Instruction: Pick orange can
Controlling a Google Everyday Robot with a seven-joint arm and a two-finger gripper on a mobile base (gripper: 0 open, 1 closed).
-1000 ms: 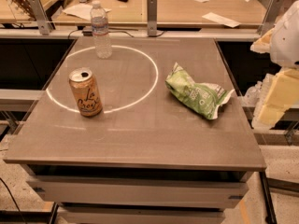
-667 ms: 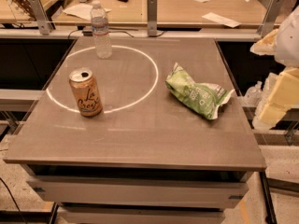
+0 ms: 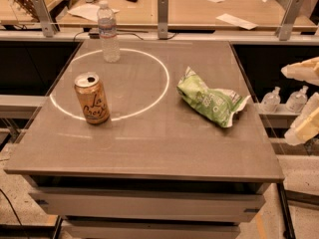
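The orange can [image 3: 91, 98] stands upright on the grey table [image 3: 149, 148], on the left side, over the lower-left arc of a white circle marked on the tabletop. It is tan-orange with dark cursive lettering and a silver top. My gripper [image 3: 302, 100] is at the far right edge of the view, off the table's right side and well away from the can. Its two cream fingers [image 3: 301, 70] are spread apart with nothing between them.
A clear plastic water bottle [image 3: 108, 32] stands at the back of the circle. A green-and-white snack bag [image 3: 210, 101] lies right of centre. A wooden desk with papers [image 3: 209, 6] runs behind the table. Small bottles [image 3: 271, 99] sit on a shelf to the right.
The gripper has shifted lower and a little to the right at the edge of the view. The can, bottle and bag have not moved.
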